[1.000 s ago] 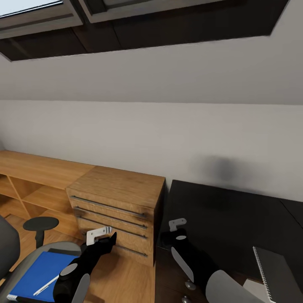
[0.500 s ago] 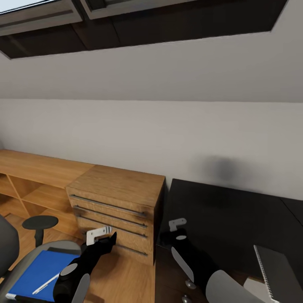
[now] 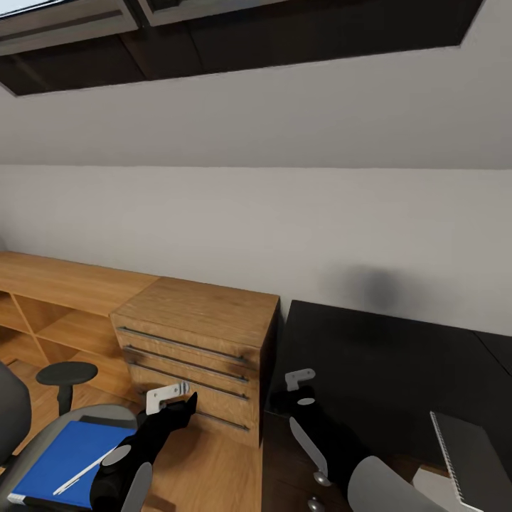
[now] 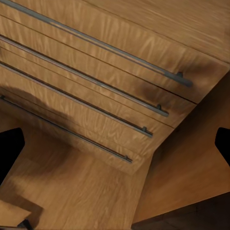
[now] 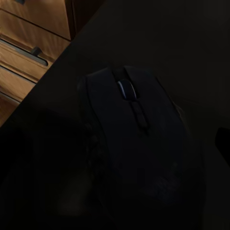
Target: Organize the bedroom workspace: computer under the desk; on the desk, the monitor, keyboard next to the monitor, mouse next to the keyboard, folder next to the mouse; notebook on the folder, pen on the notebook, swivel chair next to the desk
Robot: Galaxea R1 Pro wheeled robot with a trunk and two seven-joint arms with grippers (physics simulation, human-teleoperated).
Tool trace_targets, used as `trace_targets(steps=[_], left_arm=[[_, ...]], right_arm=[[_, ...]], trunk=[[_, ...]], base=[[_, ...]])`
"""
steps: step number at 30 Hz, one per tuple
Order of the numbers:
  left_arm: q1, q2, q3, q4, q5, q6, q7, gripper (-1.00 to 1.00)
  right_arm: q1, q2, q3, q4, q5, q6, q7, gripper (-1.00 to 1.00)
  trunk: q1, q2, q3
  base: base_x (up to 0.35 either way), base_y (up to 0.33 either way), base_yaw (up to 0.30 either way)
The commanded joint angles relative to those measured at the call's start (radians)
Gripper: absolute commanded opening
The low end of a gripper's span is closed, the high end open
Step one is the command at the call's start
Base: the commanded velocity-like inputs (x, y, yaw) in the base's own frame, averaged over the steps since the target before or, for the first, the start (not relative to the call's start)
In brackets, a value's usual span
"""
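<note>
I'm in an attic home office: sloped wall [image 3: 284, 114], skylight [image 3: 64, 18], black desk [image 3: 370, 355], wood chest [image 3: 199, 334].

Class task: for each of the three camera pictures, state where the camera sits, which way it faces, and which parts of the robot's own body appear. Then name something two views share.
Head view: from the head, forward and down over both dark arms, toward the black-topped desk.
Left wrist view: on the left arm, facing the light wood chest with steel handles; dark fingertips at the edges.
Right wrist view: on the right arm, close above the small black mouse.
Shared: the chest in head and left wrist views.
</note>
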Motion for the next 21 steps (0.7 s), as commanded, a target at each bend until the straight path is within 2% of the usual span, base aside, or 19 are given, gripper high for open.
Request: trace_targets(steps=[1, 20, 21], left_arm=[[-0.001, 0.000, -0.001, -0.001, 0.011, 0.004, 0.009, 1.00], [-0.001, -0.001, -0.001, -0.001, 0.011, 0.004, 0.009, 1.00], [-0.001, -0.001, -0.001, -0.001, 0.011, 0.004, 0.009, 1.00]], right_arm=[[-0.001, -0.002, 0.006, -0.001, -0.009, 0.006, -0.010, 1.00], [-0.001, -0.004, 0.004, -0.002, -0.009, 0.007, -0.010, 1.00], [-0.001, -0.004, 0.004, -0.002, -0.009, 0.008, -0.010, -1.00]], trunk=[[0.000, -0.001, -0.001], [0.000, -0.001, -0.001], [0.000, -0.001, -0.001]], base=[[0.000, 0.000, 0.000], [0.000, 0.000, 0.000], [0.000, 0.000, 0.000]])
